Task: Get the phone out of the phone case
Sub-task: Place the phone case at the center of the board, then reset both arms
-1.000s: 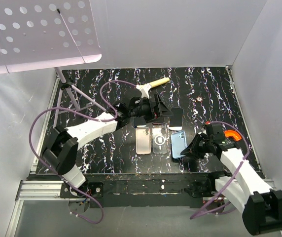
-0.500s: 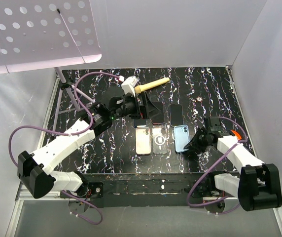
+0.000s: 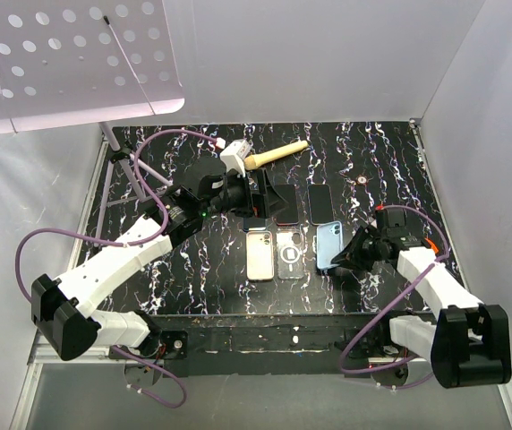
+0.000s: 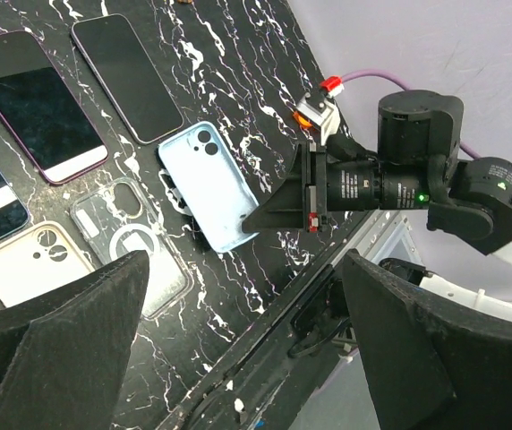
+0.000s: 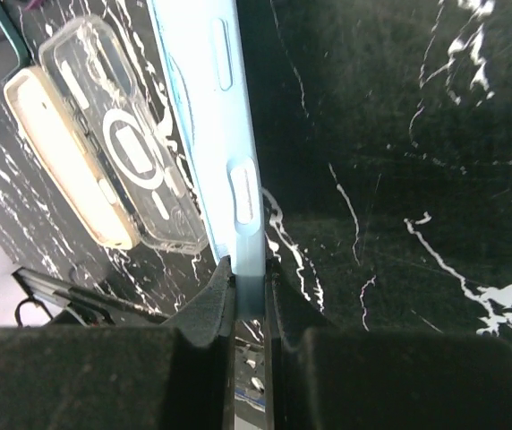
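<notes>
A light-blue phone case (image 3: 328,245) lies open side up at the right end of a row, two empty camera holes showing in the left wrist view (image 4: 207,184). My right gripper (image 3: 350,253) is shut on its right long edge. In the right wrist view the blue edge (image 5: 218,116) with its side buttons runs straight into the closed fingertips (image 5: 249,287). My left gripper (image 3: 263,202) hovers open and empty above the far phones, its fingers (image 4: 77,313) wide apart. No phone sits in the blue case.
A clear case (image 3: 289,253) and a beige case (image 3: 260,255) lie left of the blue one. A purple-edged phone (image 3: 283,199) and a black phone (image 3: 320,205) lie behind them. A wooden-handled tool (image 3: 274,154) lies farther back. The table's front edge (image 3: 265,315) is near.
My right gripper has moved away from the front edge with the blue case, shifting it farther back. My left arm swung round and drew its gripper back to the left.
</notes>
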`<state>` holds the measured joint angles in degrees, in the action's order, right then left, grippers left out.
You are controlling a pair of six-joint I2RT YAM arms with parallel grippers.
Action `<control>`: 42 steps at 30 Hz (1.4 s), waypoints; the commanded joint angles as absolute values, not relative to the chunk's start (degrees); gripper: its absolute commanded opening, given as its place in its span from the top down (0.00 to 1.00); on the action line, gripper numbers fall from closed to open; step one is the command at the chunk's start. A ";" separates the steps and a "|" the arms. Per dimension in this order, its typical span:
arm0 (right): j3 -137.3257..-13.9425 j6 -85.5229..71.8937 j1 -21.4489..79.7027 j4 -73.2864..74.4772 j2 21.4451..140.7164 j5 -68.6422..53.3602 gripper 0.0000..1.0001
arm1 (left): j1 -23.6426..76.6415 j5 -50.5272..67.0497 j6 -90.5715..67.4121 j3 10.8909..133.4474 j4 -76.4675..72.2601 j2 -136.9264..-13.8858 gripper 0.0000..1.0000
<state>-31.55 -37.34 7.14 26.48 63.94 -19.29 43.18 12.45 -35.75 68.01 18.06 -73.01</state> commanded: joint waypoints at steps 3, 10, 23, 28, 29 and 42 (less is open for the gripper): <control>-27.51 -35.34 7.91 27.25 62.83 -25.75 0.94 | 42.80 12.21 -34.54 70.75 18.02 -73.30 0.12; -29.26 -34.28 8.17 28.99 66.45 -23.57 0.92 | 42.80 12.57 -35.16 70.67 18.10 -72.60 0.12; -41.03 -33.48 8.35 43.04 54.43 -17.58 0.17 | 42.80 5.38 -32.52 71.81 19.60 -67.42 0.11; -53.33 -32.35 8.35 50.26 42.21 -13.29 0.15 | 42.89 -5.43 -29.98 71.19 17.15 -60.92 0.07; -55.61 -31.65 8.35 50.80 39.93 -11.79 0.14 | 42.80 -7.10 -29.27 71.02 16.09 -59.17 0.04; -57.92 -27.42 8.26 42.10 11.26 5.00 0.12 | 42.98 -22.49 -22.68 60.47 -1.93 -40.09 0.02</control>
